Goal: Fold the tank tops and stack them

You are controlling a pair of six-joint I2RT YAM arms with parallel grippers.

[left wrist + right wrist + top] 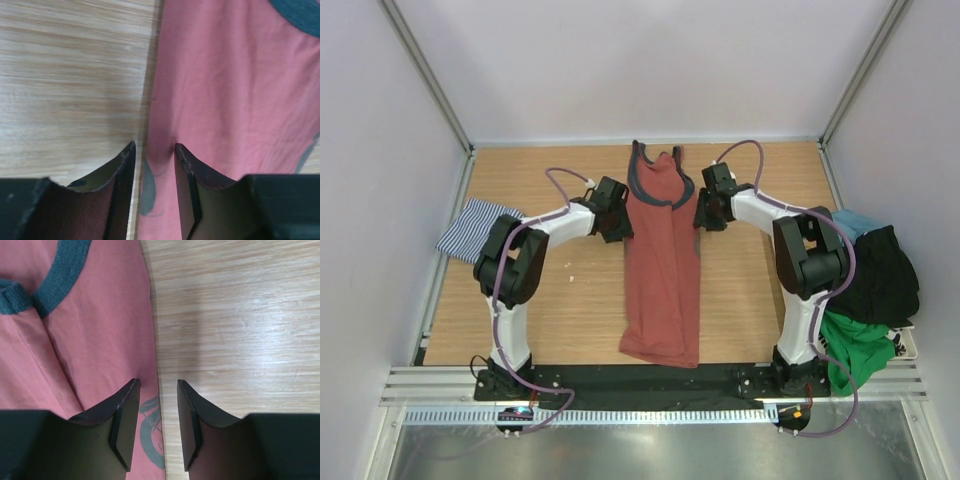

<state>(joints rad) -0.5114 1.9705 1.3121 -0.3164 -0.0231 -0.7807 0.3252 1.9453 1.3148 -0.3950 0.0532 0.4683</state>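
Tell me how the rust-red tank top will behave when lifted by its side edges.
Soft creases in the rust-red cloth tank top suggest it is floppy and would sag between grips. It looks thin, so probably light.

Wooden table [570, 300], rust-red tank top [662, 270] centre, striped top [470, 228] left, clothes heap [875, 290] right

Two tank tops: red top [662, 270], striped top [472, 228]; two arms, left arm [515, 265], right arm [810, 258]; one clothes heap [868, 290]
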